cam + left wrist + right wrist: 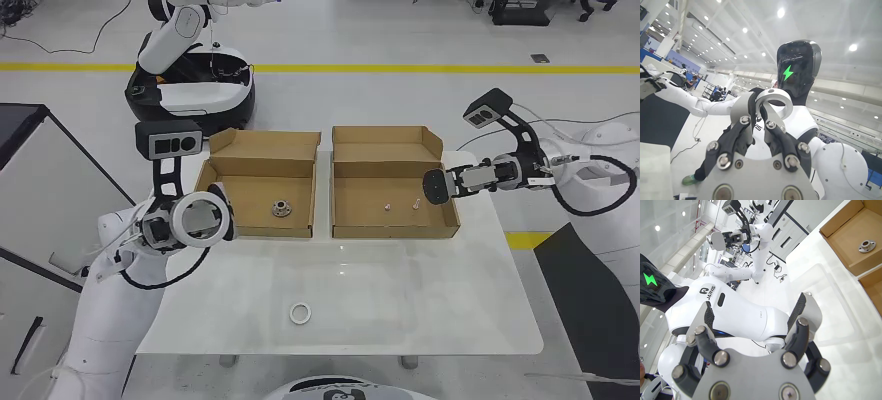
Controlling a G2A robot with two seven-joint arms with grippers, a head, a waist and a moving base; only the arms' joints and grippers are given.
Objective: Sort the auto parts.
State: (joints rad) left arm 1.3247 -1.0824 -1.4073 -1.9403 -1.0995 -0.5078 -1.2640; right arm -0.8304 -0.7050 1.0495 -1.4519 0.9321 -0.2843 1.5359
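status: auto parts sorting, tool and part positions

left tool: its fingers are clamped on a metal ring, one finger through the bore and the other against the outer wall. the tool is turned back toward the robot.

right tool: fingers stand wide apart with nothing between them.

first cardboard box: just beside the left tool, on the side toward the right tool. a flanged hub lies on its floor.

second cardboard box: between the first box and the right tool, which sits at its outer wall. two small fasteners lie on its floor, near the right tool.

white ring: flat on the bench, well apart from both tools, on the robot's side of the boxes.
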